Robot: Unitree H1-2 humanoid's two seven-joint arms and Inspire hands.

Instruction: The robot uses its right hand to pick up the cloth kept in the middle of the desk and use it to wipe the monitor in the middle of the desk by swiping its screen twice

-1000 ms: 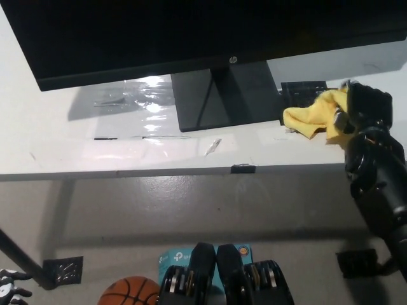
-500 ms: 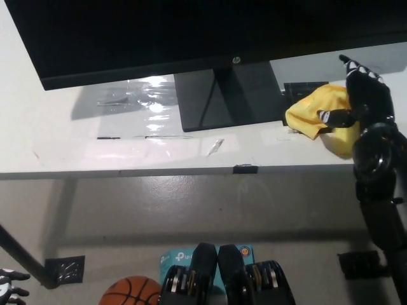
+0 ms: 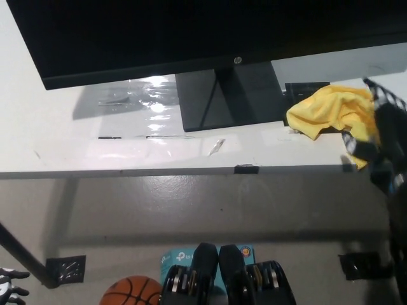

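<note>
The yellow cloth (image 3: 327, 111) lies crumpled on the white desk (image 3: 76, 152), just right of the monitor's stand base (image 3: 222, 98). The black monitor (image 3: 191, 32) fills the top of the view, its screen dark. My black right hand (image 3: 380, 136) is blurred at the far right edge, over the cloth's right end, with its fingers apart and not closed on the cloth. It hides that end of the cloth. Only a tip of my white left hand (image 3: 9, 283) shows, low in the bottom left corner below the desk.
A black pad (image 3: 304, 90) lies under the cloth's far side. Clear plastic film (image 3: 137, 95) lies left of the stand. Under the desk are a basketball (image 3: 130, 293), a blue box (image 3: 181, 257), a desk leg (image 3: 22, 254) and a black floor plate (image 3: 359, 264).
My right hand, shut on the cloth a second ago, opened and drew away right and down. The cloth now lies crumpled on the desk. The left hand has not moved.
</note>
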